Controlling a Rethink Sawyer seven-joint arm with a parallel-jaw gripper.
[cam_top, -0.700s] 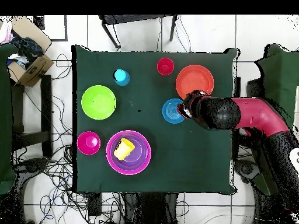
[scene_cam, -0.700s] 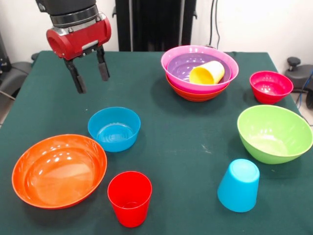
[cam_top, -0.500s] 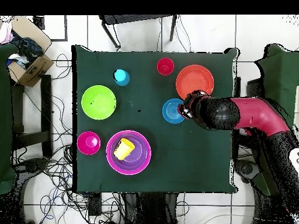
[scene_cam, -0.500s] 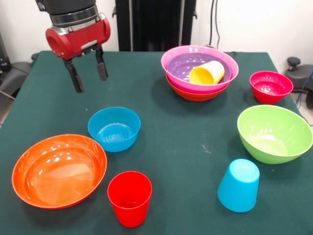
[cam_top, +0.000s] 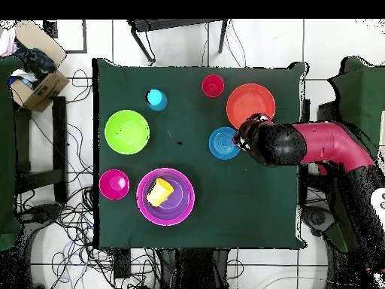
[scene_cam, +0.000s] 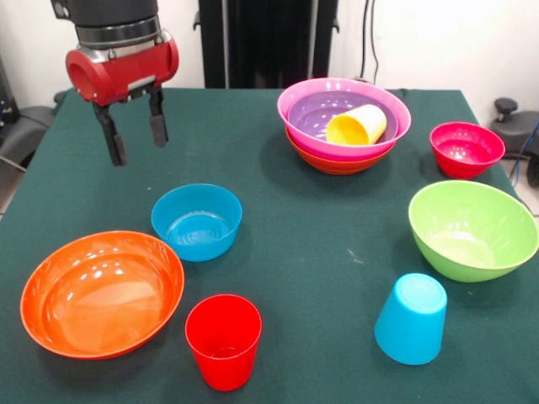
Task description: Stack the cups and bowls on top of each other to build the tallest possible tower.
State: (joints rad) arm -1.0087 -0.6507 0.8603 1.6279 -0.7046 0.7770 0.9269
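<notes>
Front view. The gripper (scene_cam: 132, 133) hangs spread and empty above the table (scene_cam: 278, 210), beyond the small blue bowl (scene_cam: 196, 220) and well apart from everything. The tower (scene_cam: 344, 124) stands at the far side: an orange bowl lowest, the magenta bowl on it, the purple bowl nested inside, and the yellow cup (scene_cam: 356, 124) lying on its side in the purple bowl. The loose orange bowl (scene_cam: 102, 292), red cup (scene_cam: 223, 340), light blue cup (scene_cam: 411, 318) (mouth down), lime green bowl (scene_cam: 472, 229) and crimson bowl (scene_cam: 466, 149) stand singly.

The likely step is a pick of the small blue bowl or the loose orange bowl. Recommended method: lower one finger inside the rim and one outside, close on the wall, lift clear before travel. Glossy plastic may slip; grip near the rim's nearest point. The tilted yellow cup probably hinders flat nesting on the tower.

Overhead view. The arm (cam_top: 323, 147) covers the gripper; its fingers are not discernible here. The arm's end overlaps the edges of the small blue bowl and the loose orange bowl. The tower's lowest bowl is hidden beneath the magenta rim.
</notes>
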